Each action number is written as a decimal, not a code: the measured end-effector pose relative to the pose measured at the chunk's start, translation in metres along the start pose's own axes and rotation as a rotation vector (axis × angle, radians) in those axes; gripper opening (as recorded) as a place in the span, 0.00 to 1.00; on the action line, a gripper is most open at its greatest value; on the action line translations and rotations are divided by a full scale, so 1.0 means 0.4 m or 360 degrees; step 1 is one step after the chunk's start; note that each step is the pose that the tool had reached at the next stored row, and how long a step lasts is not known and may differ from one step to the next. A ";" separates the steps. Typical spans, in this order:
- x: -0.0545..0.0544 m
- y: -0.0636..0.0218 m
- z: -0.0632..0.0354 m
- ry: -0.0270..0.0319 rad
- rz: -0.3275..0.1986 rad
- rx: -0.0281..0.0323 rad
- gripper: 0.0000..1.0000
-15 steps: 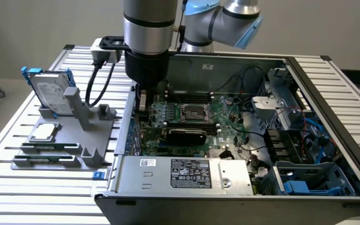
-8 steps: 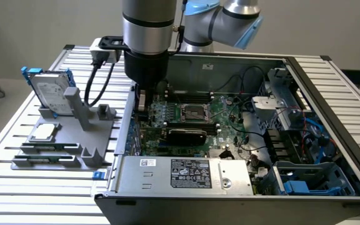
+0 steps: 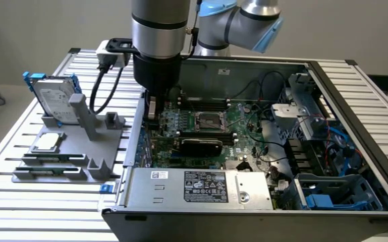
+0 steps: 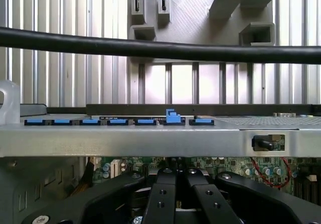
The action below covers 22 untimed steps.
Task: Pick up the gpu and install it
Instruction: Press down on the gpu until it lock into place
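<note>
Exterior view: claw (image 3: 152, 115) is down inside the case (image 3: 355, 126), tight against its side wall, fingers together and gripping nothing visible. The gpu (image 3: 201, 146) sits apart from the claw, deeper over the board (image 3: 247, 132), likely seated. Its long axis runs away from the claw's wall, black face toward the camera; bracket end is not clear. Risks: the closed tips could scrape the wall or hit board parts in so little room, and the cable (image 4: 150, 48) may snag the rim.

A slatted aluminium table (image 3: 39, 201) carries everything. On it rest an open computer case (image 3: 355, 151) and, just beside it, a grey fixture tray (image 3: 66, 151).
</note>
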State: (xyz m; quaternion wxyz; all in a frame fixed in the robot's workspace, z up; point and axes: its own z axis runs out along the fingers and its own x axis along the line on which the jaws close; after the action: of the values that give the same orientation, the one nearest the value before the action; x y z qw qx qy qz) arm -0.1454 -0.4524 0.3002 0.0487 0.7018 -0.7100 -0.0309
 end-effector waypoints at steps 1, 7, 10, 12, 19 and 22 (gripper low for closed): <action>0.000 0.000 0.000 -0.00003 0.0003 -0.00006 0.11; 0.000 0.001 0.000 -0.00027 0.0026 -0.00025 0.11; 0.000 0.002 0.000 -0.00037 0.0035 -0.00028 0.11; 0.000 0.002 0.000 -0.00045 0.0041 -0.00029 0.11; 0.000 0.003 0.001 -0.00063 0.0058 -0.00034 0.11; 0.000 0.003 0.002 -0.00065 0.0061 -0.00036 0.11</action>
State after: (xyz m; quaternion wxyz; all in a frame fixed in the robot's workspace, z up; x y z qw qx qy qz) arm -0.1465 -0.4523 0.2996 0.0486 0.6880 -0.7234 -0.0322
